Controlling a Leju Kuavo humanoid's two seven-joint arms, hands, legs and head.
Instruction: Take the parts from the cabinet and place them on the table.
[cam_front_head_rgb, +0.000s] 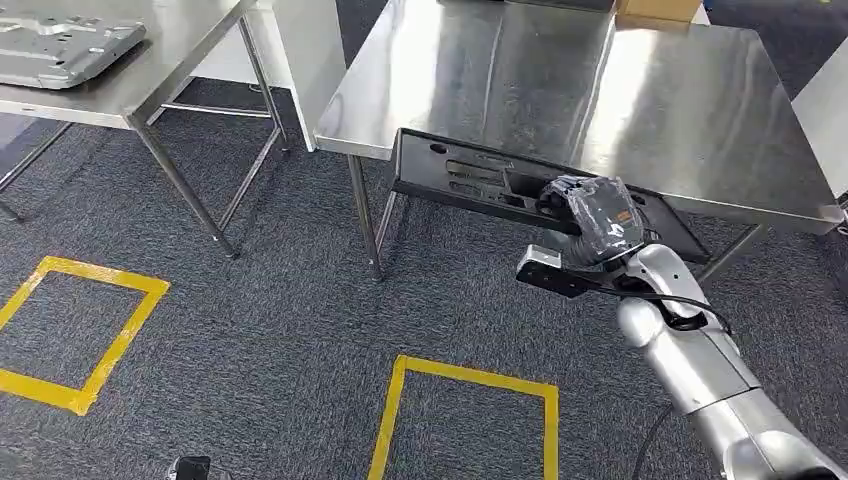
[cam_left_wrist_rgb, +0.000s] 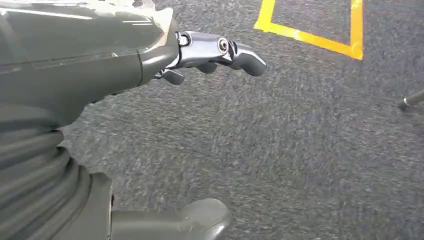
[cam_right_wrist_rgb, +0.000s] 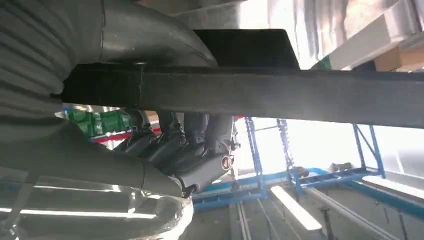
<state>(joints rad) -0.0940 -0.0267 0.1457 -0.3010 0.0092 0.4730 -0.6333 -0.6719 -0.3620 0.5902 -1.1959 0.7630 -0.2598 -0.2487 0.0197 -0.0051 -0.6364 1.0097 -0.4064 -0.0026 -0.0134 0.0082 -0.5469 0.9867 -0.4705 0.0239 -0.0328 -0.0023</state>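
- The robot's right hand (cam_front_head_rgb: 592, 222) grips a long black part (cam_front_head_rgb: 470, 178) near its middle.
- In the right wrist view the thumb lies on one side of the black part (cam_right_wrist_rgb: 280, 95) and the dark fingers (cam_right_wrist_rgb: 200, 145) curl around the other side, so the right hand (cam_right_wrist_rgb: 165, 150) is clamped on it.
- The black part is flat and long, with slots cut in it. It sits at the front edge of a shiny steel table (cam_front_head_rgb: 620, 100). One long side seems to lie on the table top and the other hangs past the edge, but it is hard to be sure that it touches.
- The left hand (cam_left_wrist_rgb: 150, 100) hangs over the grey carpet (cam_left_wrist_rgb: 300, 150). Its fingers (cam_left_wrist_rgb: 245, 57) are bent a little and spread from the thumb, and it holds nothing.
- Yellow tape squares (cam_front_head_rgb: 465, 410) mark the carpet.
- A second steel table (cam_front_head_rgb: 160, 70) stands to the left, well apart. A grey metal plate (cam_front_head_rgb: 60, 45) lies on it.
- A brown box (cam_front_head_rgb: 655, 10) sits at the far edge of the shiny table.
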